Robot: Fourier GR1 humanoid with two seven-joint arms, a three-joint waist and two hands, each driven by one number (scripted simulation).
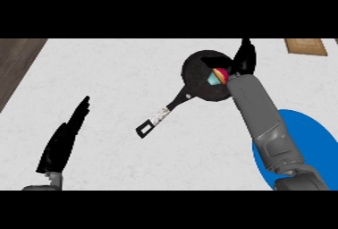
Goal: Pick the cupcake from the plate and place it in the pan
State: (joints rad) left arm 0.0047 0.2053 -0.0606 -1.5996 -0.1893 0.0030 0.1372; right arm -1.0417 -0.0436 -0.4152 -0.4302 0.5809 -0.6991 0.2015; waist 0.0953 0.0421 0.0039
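A black frying pan (198, 74) lies on the white counter at the upper middle, its handle (158, 117) pointing down-left. The cupcake (218, 77), pink, teal and yellow, shows inside the pan's right part, partly hidden by my right hand. My right hand (243, 58) stands over the pan's right rim, its fingers stretched straight away from me, with the cupcake against the palm's left side. The blue plate (310, 134) lies at the lower right under my right forearm, with nothing showing on it. My left hand (63, 143) rests open at the lower left, fingers up.
A wooden board (306, 46) lies at the counter's far right corner. The counter's dark left edge (16, 67) runs diagonally at the upper left. Bare white counter spreads between my left hand and the pan's handle.
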